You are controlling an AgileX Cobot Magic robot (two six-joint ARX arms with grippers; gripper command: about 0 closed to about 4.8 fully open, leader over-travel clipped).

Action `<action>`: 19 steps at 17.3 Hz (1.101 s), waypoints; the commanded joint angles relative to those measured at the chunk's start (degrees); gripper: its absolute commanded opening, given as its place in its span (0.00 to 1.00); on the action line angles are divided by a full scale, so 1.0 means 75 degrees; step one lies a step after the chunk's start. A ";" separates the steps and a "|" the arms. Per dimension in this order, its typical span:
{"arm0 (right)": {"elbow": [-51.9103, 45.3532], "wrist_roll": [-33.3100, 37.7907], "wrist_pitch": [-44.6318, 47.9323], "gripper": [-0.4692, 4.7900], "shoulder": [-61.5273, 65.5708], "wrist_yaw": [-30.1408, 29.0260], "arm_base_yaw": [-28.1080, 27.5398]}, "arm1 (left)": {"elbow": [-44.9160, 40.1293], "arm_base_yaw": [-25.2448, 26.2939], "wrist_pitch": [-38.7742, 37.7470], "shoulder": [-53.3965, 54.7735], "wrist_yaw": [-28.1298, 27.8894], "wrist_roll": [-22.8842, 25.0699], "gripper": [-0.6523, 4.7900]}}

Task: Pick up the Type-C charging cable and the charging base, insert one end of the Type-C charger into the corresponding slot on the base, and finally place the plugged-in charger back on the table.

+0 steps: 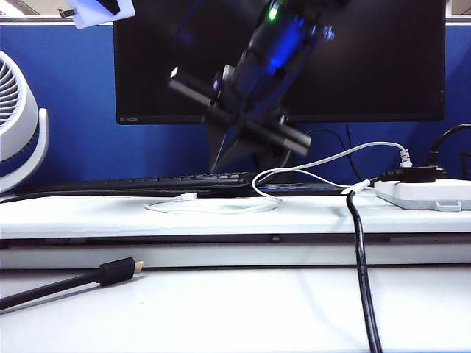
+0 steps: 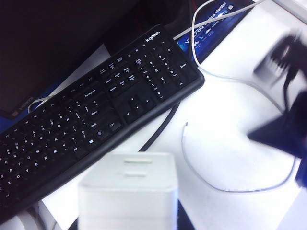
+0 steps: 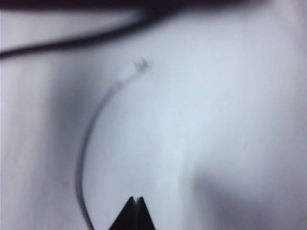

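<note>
Right now my left gripper (image 1: 103,9) is raised at the exterior view's upper left, partly closed on the small white rounded plastic charging base (image 2: 128,191), slot facing out, I judge for plugging. My right gripper (image 3: 135,201) hangs above the white bench (image 1: 221,309), its 2 fingers pressed together and empty. The thin glossy white Type-C charging cable (image 3: 86,143) lies looped below it by the black keyboard (image 2: 96,110), plug untouched

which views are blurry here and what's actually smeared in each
Exterior view: the right gripper above the ledge is motion-smeared. Left wrist view: the charging base held by the left gripper is soft, the keyboard sharp. Right wrist view: the Type-C charging cable is blurred.
</note>
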 commanded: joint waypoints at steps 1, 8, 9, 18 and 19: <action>0.0009 -0.1008 0.0460 0.08 0.0009 -0.1314 -0.0090 | 0.0052 0.0009 0.0128 -0.0052 0.0035 -0.0029 0.11; 0.0003 -0.1699 -0.0254 0.08 0.0058 -0.2142 0.0294 | 0.0055 0.0009 0.0131 -0.0052 0.0035 -0.0029 0.11; -0.0003 -0.1807 -0.0326 0.08 0.0070 -0.2122 0.0347 | 0.0052 0.0009 0.0128 -0.0052 0.0035 -0.0029 0.11; -0.0015 -0.2022 -0.1358 0.08 0.0495 -0.1903 0.0411 | 0.0052 0.0009 0.0122 -0.0052 0.0035 -0.0029 0.11; -0.0015 -0.1979 -0.1390 0.08 0.0495 -0.1749 0.0396 | 0.0052 0.0009 0.0119 -0.0052 0.0035 -0.0029 0.11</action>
